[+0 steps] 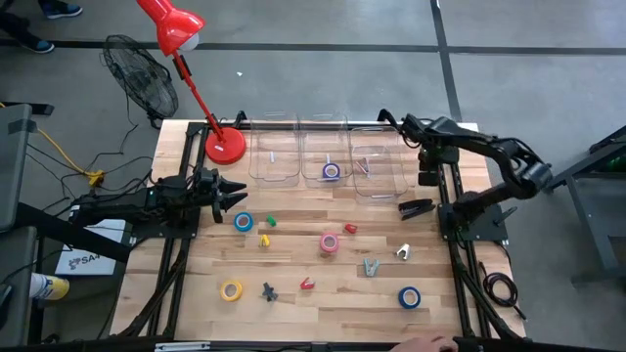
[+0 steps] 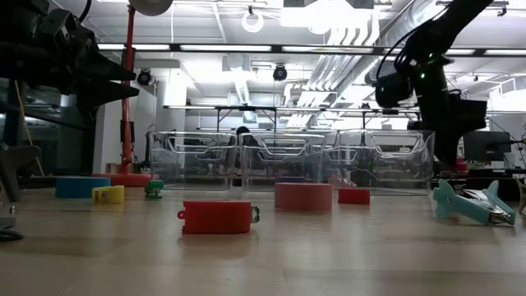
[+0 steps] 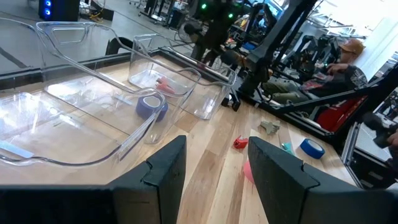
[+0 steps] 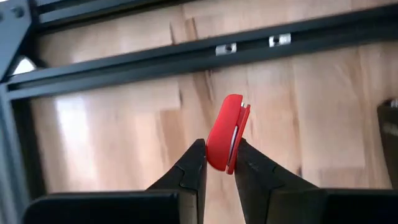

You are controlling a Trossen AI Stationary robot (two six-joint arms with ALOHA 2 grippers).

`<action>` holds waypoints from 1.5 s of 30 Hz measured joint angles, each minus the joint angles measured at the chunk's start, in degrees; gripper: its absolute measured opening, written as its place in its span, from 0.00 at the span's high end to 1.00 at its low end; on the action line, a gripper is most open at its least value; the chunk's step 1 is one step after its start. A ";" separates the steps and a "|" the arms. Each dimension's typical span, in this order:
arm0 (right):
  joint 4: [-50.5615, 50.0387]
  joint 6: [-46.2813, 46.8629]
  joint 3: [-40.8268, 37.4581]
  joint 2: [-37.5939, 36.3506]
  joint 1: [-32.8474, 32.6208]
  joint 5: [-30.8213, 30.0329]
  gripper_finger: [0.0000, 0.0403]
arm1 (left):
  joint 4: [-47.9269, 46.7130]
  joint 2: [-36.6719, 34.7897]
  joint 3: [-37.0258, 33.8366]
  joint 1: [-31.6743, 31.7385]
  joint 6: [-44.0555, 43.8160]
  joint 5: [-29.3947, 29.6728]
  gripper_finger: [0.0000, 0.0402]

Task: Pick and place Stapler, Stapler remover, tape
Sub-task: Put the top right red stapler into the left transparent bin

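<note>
Progress: of the three clear bins (image 1: 328,156) at the counter's (image 1: 323,293) far edge, the middle one holds a purple tape roll (image 1: 332,171). The right fingers (image 4: 219,163) grasp a red staple remover (image 4: 227,133) near the right-hand bin. The left fingers (image 3: 211,165) hang released above the blue tape (image 1: 243,222); pink tape (image 1: 330,242), yellow tape (image 1: 231,289), the stapler (image 1: 417,207) and more remain on the counter.

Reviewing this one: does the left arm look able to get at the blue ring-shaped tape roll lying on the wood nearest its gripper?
Probably yes. The left gripper is open and empty, and the blue tape roll lies flat close beside it on bare wood. The small green piece sits apart on the roll's far side.
</note>
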State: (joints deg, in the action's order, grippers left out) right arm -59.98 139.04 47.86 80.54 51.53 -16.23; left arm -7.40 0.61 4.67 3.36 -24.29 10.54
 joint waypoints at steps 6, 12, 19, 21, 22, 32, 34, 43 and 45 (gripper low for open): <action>3.67 -0.27 0.03 -7.49 0.00 3.40 0.86 | 0.00 -0.01 -0.01 0.01 0.01 0.00 0.58; 11.09 -1.04 0.09 -13.97 -0.17 13.55 0.86 | 0.00 -0.01 -0.02 -0.01 0.00 -0.01 0.58; 23.35 0.48 0.09 -19.59 -0.20 26.67 0.86 | 0.00 0.00 0.00 0.01 0.00 -0.01 0.58; 27.54 1.28 0.09 -20.83 -0.20 29.58 0.86 | 0.00 -0.01 -0.01 0.01 0.00 -0.01 0.58; 29.87 1.62 0.09 -21.44 -0.20 30.88 0.86 | 0.00 -0.01 -0.01 0.01 0.00 0.00 0.58; 44.70 5.13 0.09 -26.76 -0.20 38.60 0.86 | 0.00 -0.01 0.00 -0.01 0.00 -0.01 0.58; 45.87 5.19 0.09 -27.52 -0.29 38.83 0.86 | 0.00 0.00 -0.01 0.01 0.01 -0.01 0.58; 50.48 6.24 0.09 -27.88 -5.15 37.99 0.86 | 0.00 -0.01 0.00 -0.01 0.00 0.01 0.58; 51.46 6.34 0.09 -27.66 -7.04 36.71 0.86 | 0.00 0.01 -0.02 0.01 0.00 -0.01 0.58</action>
State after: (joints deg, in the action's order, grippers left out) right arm -8.51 145.37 47.94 52.88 44.49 20.48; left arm -7.40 0.62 4.65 3.37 -24.29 10.53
